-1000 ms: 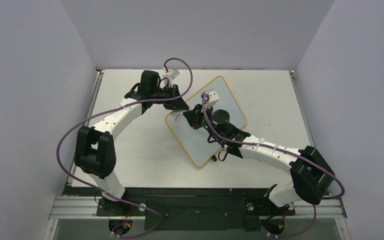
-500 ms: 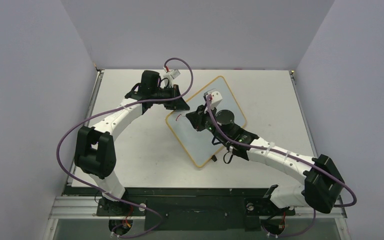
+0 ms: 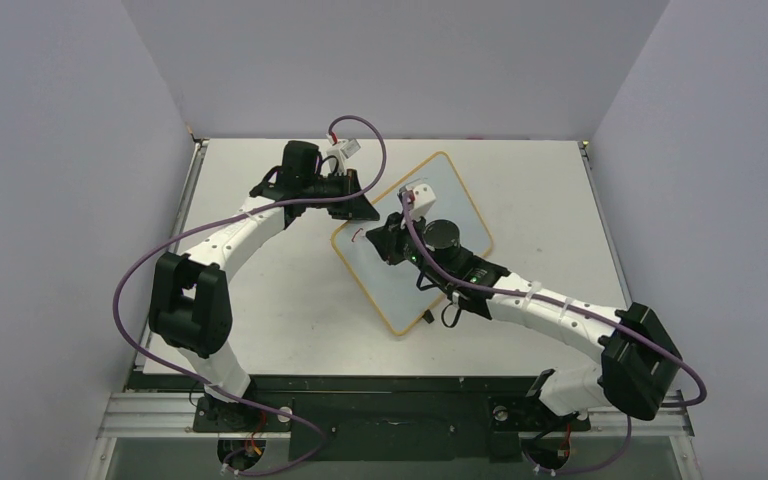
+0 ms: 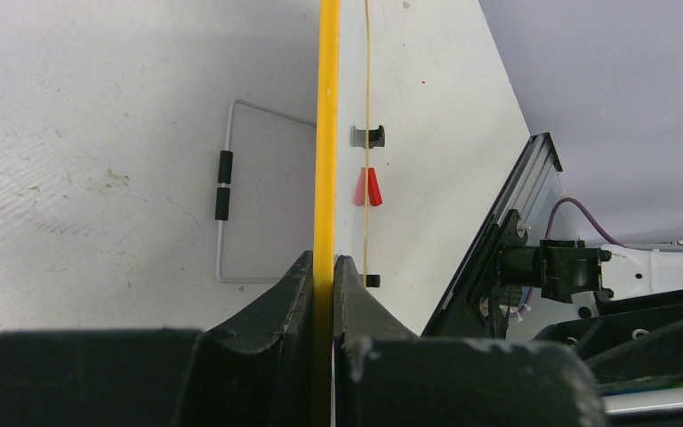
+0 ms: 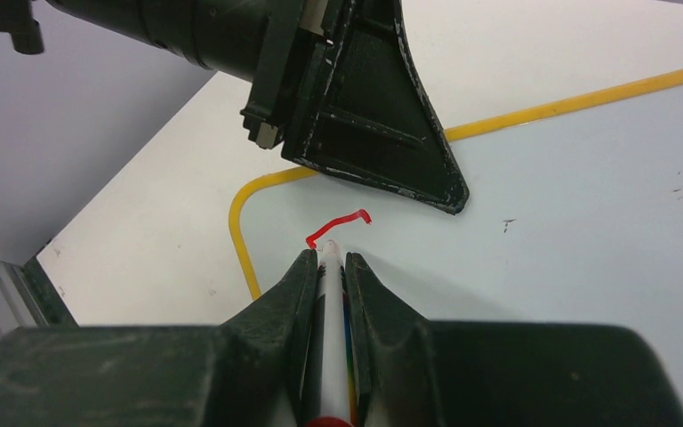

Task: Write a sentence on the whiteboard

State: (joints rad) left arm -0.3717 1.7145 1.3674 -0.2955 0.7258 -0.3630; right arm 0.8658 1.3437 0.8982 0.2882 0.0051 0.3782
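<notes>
The left tool (image 4: 324,267) pinches the yellow rim of the whiteboard (image 3: 455,195), which it holds tilted up off the tabletop (image 3: 300,310), while the right tool (image 5: 327,258) pinches the marker (image 5: 329,294) lengthwise, tip at the board's left corner where the sentence (image 5: 338,227) is 1 red stroke, blank board lying rightward

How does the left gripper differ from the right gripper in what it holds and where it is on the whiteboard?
The left gripper clamps the yellow frame of the whiteboard; the right gripper clamps a marker. The left gripper sits at the board's edge; the right gripper is over its white face, with the marker tip at a short red stroke. Both are shut on something.
</notes>
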